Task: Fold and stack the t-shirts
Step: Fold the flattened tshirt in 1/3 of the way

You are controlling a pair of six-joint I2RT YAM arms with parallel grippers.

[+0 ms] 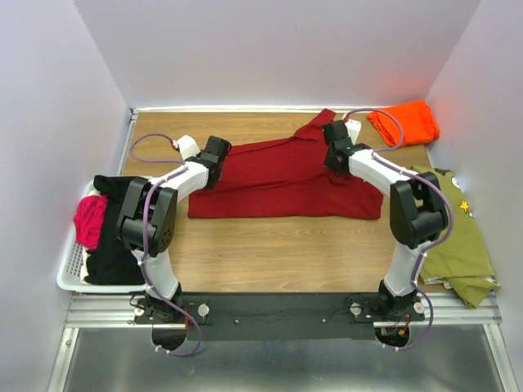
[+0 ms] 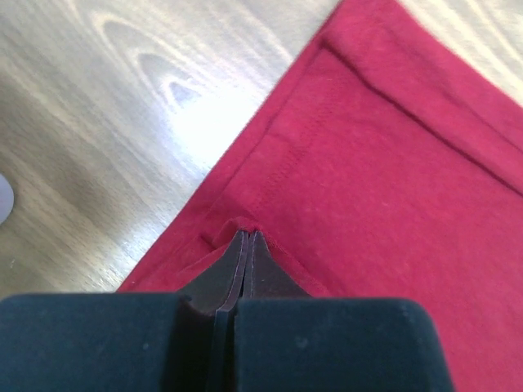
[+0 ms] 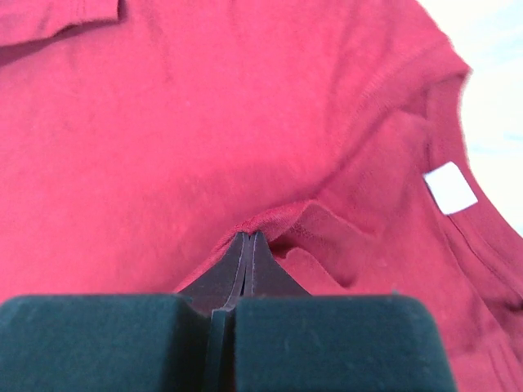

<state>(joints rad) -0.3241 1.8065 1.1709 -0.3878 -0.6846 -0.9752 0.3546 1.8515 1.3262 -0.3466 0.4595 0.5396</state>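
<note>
The left jaws and the right jaws are each squeezed shut near opposite ends of the dark red t-shirt [image 1: 286, 188], laid flat on the counter [image 1: 270, 253], likely so it can be folded over.

- The top view looks down from high above and behind both pairs of jaws, taking in the whole counter [image 1: 270, 253].
- Each wrist view peers close along its own jaws; the dark red t-shirt [image 1: 278, 175] ahead of them appears in all three.
</note>
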